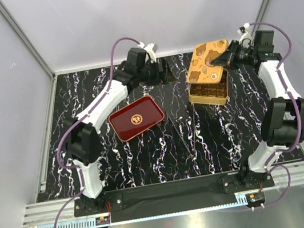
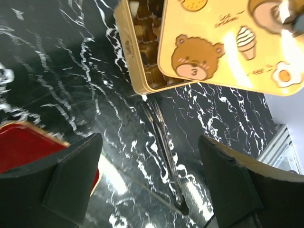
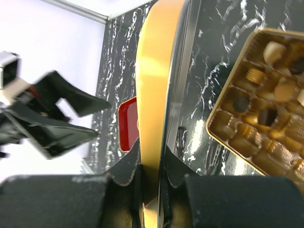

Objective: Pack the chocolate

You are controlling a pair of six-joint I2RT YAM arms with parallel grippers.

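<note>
- My right gripper (image 3: 152,187) is pressed together on the rim of the flat yellow tin lid printed with cartoon bears (image 1: 206,62). It holds the lid tilted over the far side of the square golden box with a grid of compartments (image 1: 208,101).
- The chocolate (image 3: 268,115), small pale and dark brown lumps, sits in that box's compartments, toward the far right corner of the black, white-veined marble table (image 1: 203,146). It lies below and beside my right gripper, not touching it.
- My left gripper (image 2: 152,190) is spread wide with nothing between its fingers. It is near the middle of the far edge, left of the box and apart from the chocolate.
- The glossy red rectangular tray (image 1: 149,111) lies left of centre.
- The right wrist view shows single pieces in their cells, whereas from above the lid covers the far rows.
- The left wrist view shows a thin metal utensil (image 2: 164,142) lying between box and tray. From above it is only a faint line.
</note>
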